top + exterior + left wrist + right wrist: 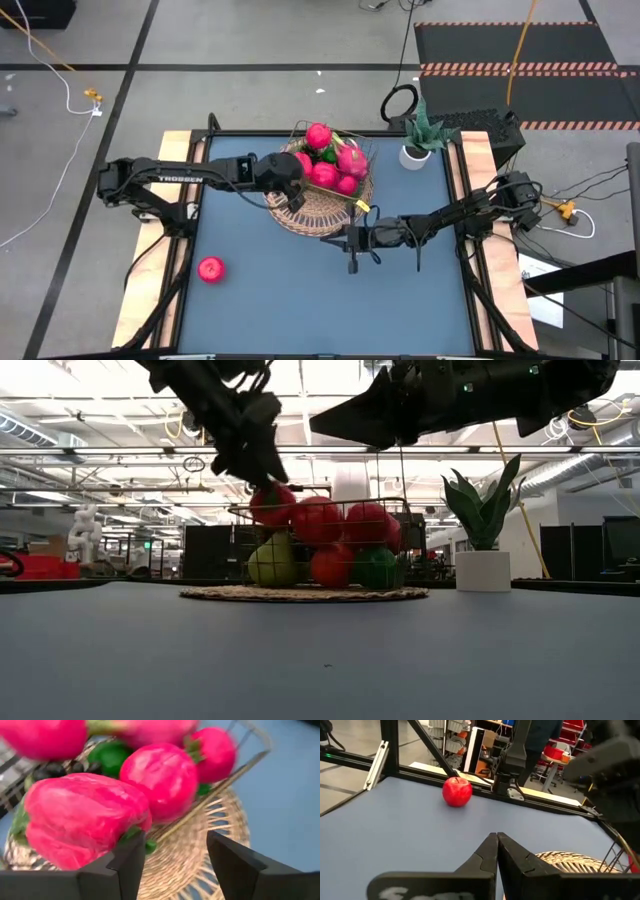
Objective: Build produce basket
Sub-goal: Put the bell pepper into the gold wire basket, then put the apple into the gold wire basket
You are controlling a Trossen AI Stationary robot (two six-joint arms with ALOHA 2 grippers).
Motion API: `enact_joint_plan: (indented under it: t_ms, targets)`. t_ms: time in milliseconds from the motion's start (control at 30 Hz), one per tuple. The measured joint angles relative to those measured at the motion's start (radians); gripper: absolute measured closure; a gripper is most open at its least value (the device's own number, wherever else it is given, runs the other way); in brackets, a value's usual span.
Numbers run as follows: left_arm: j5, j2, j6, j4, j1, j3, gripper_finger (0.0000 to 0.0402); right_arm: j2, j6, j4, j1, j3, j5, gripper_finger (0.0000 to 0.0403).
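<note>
The basket (300, 222), a round wicker tray with a thin wire frame (235, 772), stands at the table's far middle. On it lies a heap of produce (335, 165): pink-red round ones and green ones. My left gripper (175, 865) hangs open over the basket's near left part (296, 200), slanting down. A pink-red pepper (80, 820) lies in the heap right beside one of its fingers. A red apple (210, 268) rests alone on the mat near the left. My right gripper (497, 837) is shut and level, just in front of the basket (343, 240), holding nothing. My left gripper has one finger (127, 862) close against the pepper's lower side (125, 827); whether it touches the pepper, I cannot tell. The other finger stands free over the wicker (200, 845). The pepper lies on the heap, not between the fingers.
A green plant in a white pot (420, 140) stands at the far right corner. The blue mat is ringed by a dark frame rail (385, 750). Open mat lies in front of the basket (320, 660).
</note>
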Motion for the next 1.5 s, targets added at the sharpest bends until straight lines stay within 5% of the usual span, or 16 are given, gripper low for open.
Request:
enact_joint_plan:
  t_ms: [267, 467, 633, 833, 1100, 1300, 1500]
  targets:
    - [-0.090, -0.105, 0.024, -0.008, -0.068, 0.000, 0.0165, 0.000, -0.041, 0.038, -0.002, 0.000, 0.000, 0.0399]
    - [-0.177, -0.254, -0.022, -0.188, -0.112, 0.000, 0.0165, 0.000, -0.009, 0.040, -0.017, 0.000, 0.001, 0.0399]
    - [-0.255, -0.358, -0.216, -0.483, -0.236, 0.000, 0.0165, 0.000, 0.049, 0.037, -0.029, 0.000, -0.009, 0.0399]
    - [-0.396, -0.370, -0.531, -0.749, -0.493, -0.009, 0.0165, 0.118, 0.015, 0.244, -0.025, 0.025, -0.161, 0.0399]
    - [-0.092, -0.360, -0.822, -0.741, -0.771, -0.105, 0.0165, 0.326, 0.021, -0.124, -0.026, 0.368, -0.157, 0.0375]
    - [0.026, -0.325, -1.010, -0.742, -0.900, -0.125, 0.0165, 0.477, -0.021, -0.222, -0.024, 0.604, -0.163, 0.0316]
    - [0.050, -0.270, -1.140, -0.745, -1.029, -0.126, 0.0165, 0.526, -0.019, -0.252, -0.016, 0.635, -0.163, 0.0289]
